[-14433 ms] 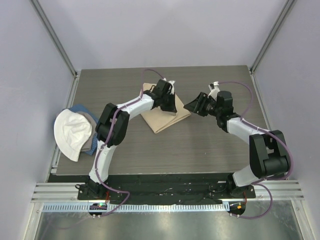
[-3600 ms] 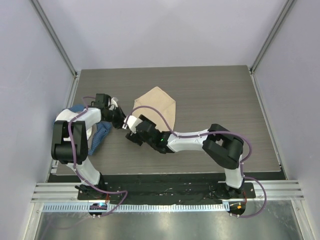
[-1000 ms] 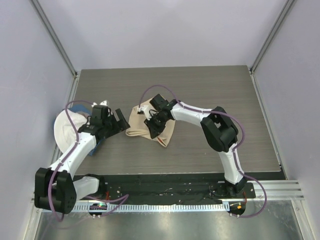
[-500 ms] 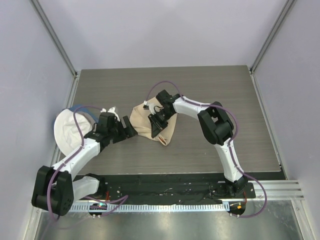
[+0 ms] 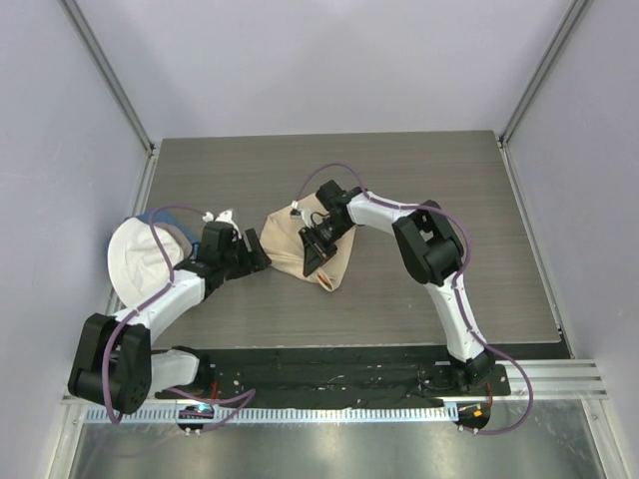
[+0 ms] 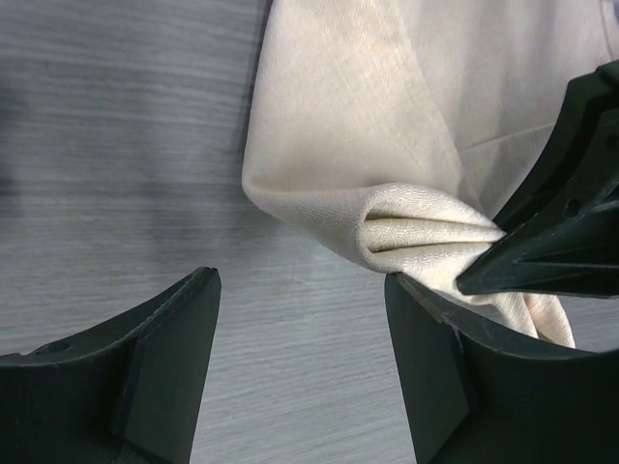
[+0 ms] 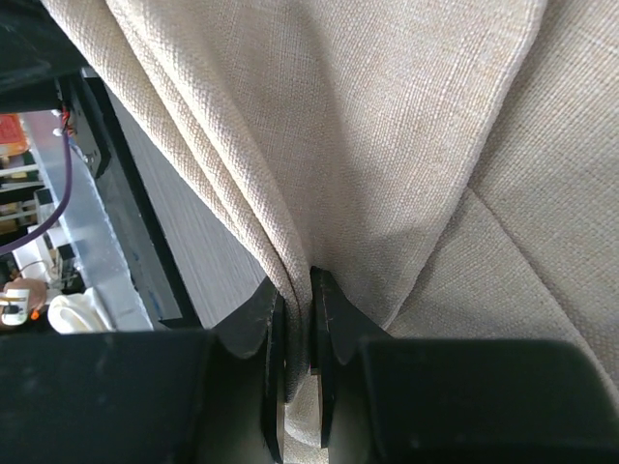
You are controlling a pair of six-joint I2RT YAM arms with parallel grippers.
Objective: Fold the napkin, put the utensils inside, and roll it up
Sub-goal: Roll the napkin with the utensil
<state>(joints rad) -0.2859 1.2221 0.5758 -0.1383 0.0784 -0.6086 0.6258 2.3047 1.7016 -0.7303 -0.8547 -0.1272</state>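
Note:
The beige napkin [image 5: 292,242] lies bunched at the table's middle. My right gripper [image 5: 318,247] is shut on a raised fold of the napkin [image 7: 387,145], and several layers of cloth are pinched between its fingers [image 7: 329,329]. My left gripper [image 5: 256,254] is open just left of the napkin. In the left wrist view, bare table shows between the open left gripper [image 6: 302,372], and the folded napkin edge [image 6: 338,126] lies just ahead by the right finger [image 6: 455,377]. The right gripper's black tip [image 6: 551,251] holds that fold. The utensils are out of view but for an orange bit in the open end of the fold.
A white hat [image 5: 140,267] lies at the table's left edge, with a blue cloth [image 5: 158,216] peeking out behind it. Grey wood-grain table [image 5: 449,200] stretches to the right and back. The metal rail runs along the near edge.
My left gripper has moved left, to the napkin's left edge, and its jaws have opened wide. The right gripper has moved down and left and has closed on the fold.

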